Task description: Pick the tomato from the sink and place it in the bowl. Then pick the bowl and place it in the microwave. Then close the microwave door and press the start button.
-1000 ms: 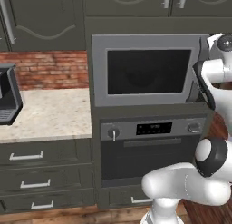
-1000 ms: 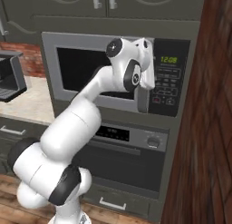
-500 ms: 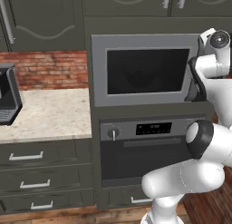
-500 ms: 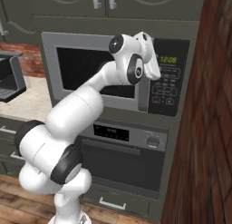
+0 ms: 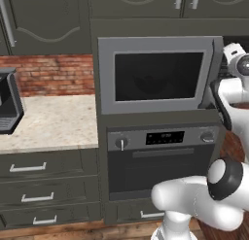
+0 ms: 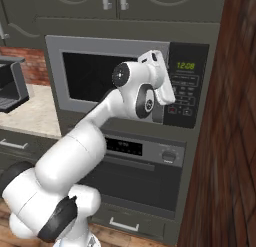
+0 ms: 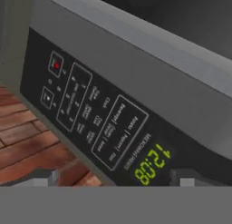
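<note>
White arm with dark joints (image 6: 95,141): reaches up from the base and bends at the wrist toward the right end of the appliance. Carries the hand lower in the right base view than half a second ago, and lower than it was a second ago, too. Reads as a small hunting adjustment over the controls, not a new approach.

Built-in silver-grey microwave (image 5: 155,105): sits above the dark oven with knobs (image 5: 160,166), beside the pale stone counter (image 5: 48,122). Stays where it was in both base views, so no driving of the base.

Silver-framed microwave door with large dark glass window (image 5: 155,76): lies flush and shut, exactly as in the earlier pictures. Leaves, in all likelihood, only the start press.

Black keypad panel (image 6: 186,86): appears upside down in the hand view, green clock at 12:08, unchanged; no sign of a running cycle.

Two-finger gripper (image 7: 117,177): hovers close in front of the panel, fingertips (image 7: 45,177) spread wide apart, holding nothing. Cannot tell whether touching a key.

Round deep bowl (image 5: 146,84): shows at best as a faint rounded shape behind the glass, presumably with the small red-orange tomato in it.

Start button: cannot tell which small key.
</note>
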